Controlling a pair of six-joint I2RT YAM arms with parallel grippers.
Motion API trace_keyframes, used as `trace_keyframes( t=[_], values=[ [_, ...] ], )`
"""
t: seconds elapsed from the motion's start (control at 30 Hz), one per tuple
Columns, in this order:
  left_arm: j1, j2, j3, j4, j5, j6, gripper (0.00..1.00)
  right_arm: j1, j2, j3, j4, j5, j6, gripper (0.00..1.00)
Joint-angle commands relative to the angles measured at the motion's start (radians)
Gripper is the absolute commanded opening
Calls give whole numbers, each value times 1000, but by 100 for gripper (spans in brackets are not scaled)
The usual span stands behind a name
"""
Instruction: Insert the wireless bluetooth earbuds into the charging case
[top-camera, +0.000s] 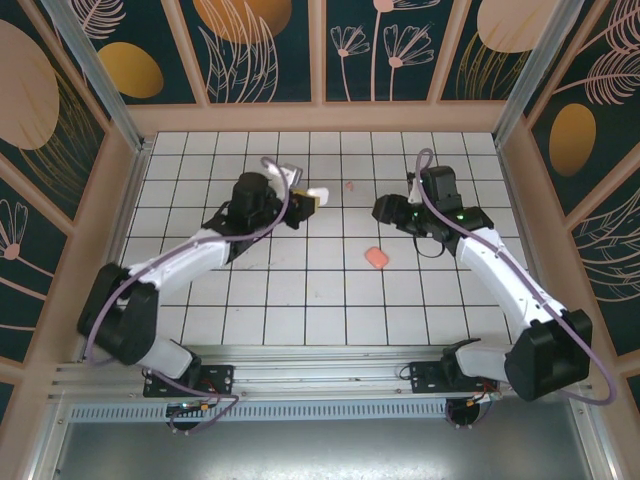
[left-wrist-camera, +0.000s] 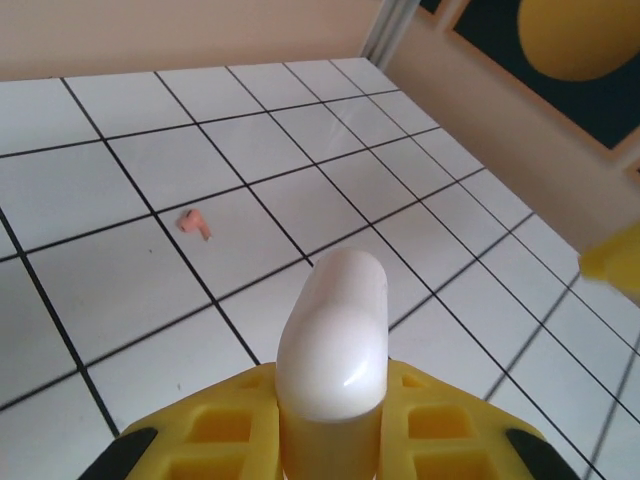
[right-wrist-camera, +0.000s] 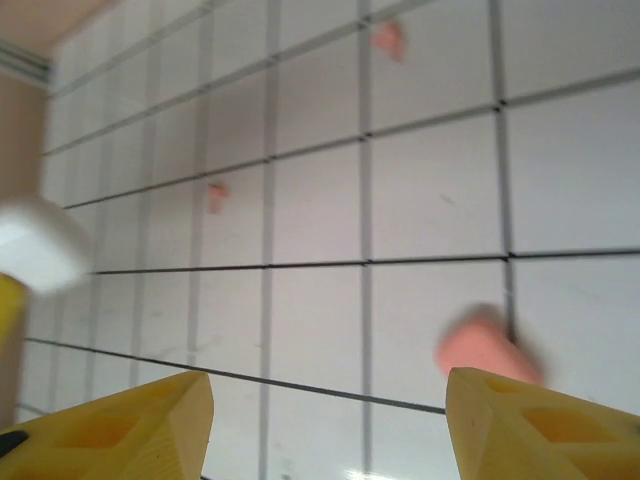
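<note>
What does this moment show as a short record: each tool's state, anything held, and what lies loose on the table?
left tool: closed on the white charging case
right tool: open, holding nothing, above the tiles
pink charging case: lying on the table, near the right tool, not gripped
pink earbuds: two loose on the tiles, apart from each other
progress: pink earbuds not yet inserted in a case

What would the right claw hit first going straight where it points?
Probably bare table tile: the right claw is open and aimed down at it. A blurred pink piece lies just off that line by one finger; depth is unclear.
</note>
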Motion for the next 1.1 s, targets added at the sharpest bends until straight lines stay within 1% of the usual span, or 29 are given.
trace_keyframes(
  t=[0.0, 0.2, 0.3, 0.43, 0.53, 0.7, 0.83, 1.0, 1.07],
  values=[
    [0, 131, 123, -85, -15, -6, 0, -24, 37, -45, -58, 32, -23, 63],
    [0, 378, 311, -147, -19, -7, 0, -26, 97, -111, -73, 88, -67, 62],
    [0, 475, 405, -200, 23, -7, 1, -26, 112, -141, -56, 94, -102, 62],
    [2, 561, 469, -225, 36, -6, 2, -28, 136, -171, -28, 71, -136, 62],
    [9, 621, 524, -263, 58, -2, 7, -29, 157, -184, -17, 72, -151, 62],
    [32, 673, 559, -295, 68, -32, 9, -24, 191, -191, -8, 72, -178, 61],
    [61, 696, 567, -326, 64, -55, 11, 10, 201, -187, 8, 63, -204, 60],
    [77, 706, 584, -368, 40, -30, 22, 71, 225, -164, 6, 91, -231, 60],
    [77, 700, 600, -392, 16, -9, 29, 84, 236, -160, 7, 97, -236, 60]
  ],
)
